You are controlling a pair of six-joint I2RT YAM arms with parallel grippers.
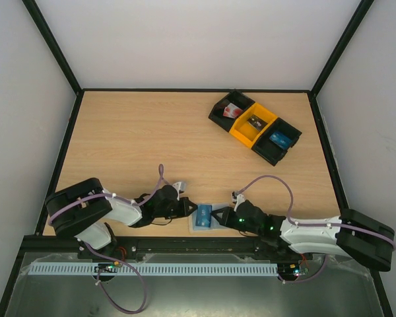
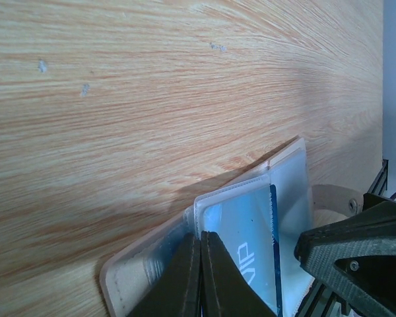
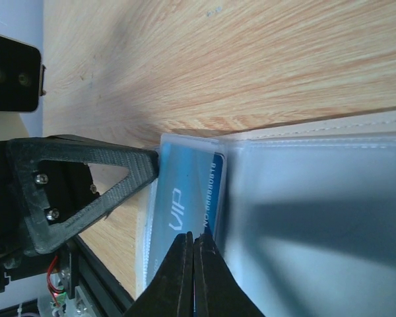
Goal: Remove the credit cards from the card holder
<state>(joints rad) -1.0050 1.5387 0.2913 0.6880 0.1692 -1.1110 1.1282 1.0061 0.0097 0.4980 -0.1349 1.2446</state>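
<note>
You're mid-extraction: 1 credit card (image 3: 185,191) sits inside the card holder (image 3: 317,198). Your left gripper (image 2: 199,235), fingers pressed together, bears on the holder's left edge. The right gripper (image 3: 193,236), likewise closed, touches the card. Next, slide it clear.

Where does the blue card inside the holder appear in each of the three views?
Top external: card sits low, about centre, near the table's near edge.
Left wrist: card is lower right of centre, with "VIP" print showing.
Right wrist: card is left of centre, in the lower half, again showing "VIP".
Shared landmark: the clear holder around the card.
</note>
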